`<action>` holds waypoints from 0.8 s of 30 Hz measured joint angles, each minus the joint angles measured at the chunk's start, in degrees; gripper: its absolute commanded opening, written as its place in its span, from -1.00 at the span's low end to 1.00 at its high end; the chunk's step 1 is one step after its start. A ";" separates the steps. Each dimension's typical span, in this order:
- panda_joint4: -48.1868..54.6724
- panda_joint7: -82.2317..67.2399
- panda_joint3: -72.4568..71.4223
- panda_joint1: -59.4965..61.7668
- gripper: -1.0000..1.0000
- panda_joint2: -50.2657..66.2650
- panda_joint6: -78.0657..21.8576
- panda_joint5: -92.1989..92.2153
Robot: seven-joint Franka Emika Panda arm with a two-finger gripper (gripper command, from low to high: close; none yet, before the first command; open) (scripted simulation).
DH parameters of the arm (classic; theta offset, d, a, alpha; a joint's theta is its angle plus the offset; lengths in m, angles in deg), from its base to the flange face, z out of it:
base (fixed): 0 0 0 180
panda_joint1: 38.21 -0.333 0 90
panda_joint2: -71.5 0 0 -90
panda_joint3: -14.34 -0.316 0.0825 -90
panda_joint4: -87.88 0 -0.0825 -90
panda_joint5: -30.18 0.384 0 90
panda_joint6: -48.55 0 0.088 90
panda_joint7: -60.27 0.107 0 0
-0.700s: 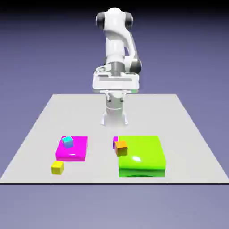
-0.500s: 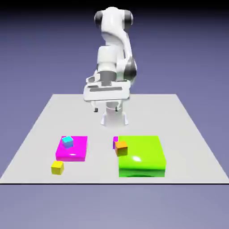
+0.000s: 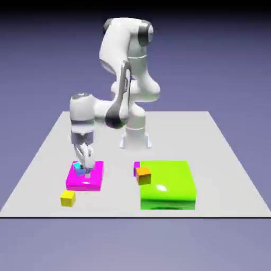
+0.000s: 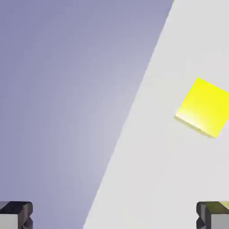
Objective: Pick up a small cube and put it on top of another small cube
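Cyan cube [image 3: 78,168], small and partly hidden behind the hand, sat on top of the flat magenta block [image 3: 86,180] toward the exterior view's left. The arm [image 3: 114,79] reached over from its base, bent sharply at the elbow, and the fingers [image 3: 86,172] were still up in the air, closer to the camera than the block. They stood spread wide (the hand view showed one tip at each side of its bottom edge, well apart), with nothing seen gripped; whether either one touched the cube, I could not tell.

The yellow cube [image 3: 68,198] lay on the pale surface [image 3: 114,196], near the block and closer to the camera. In the hand view it showed at the right edge, slightly cut off. Over toward the exterior view's right was the big green block [image 3: 166,180], with an orange cube [image 3: 143,175] at its left edge and a purple piece [image 3: 136,168] just behind that (mostly hidden).
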 measured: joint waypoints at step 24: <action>1.93 -1.38 -6.29 1.63 -1.00 0.81 -10.51 -1.63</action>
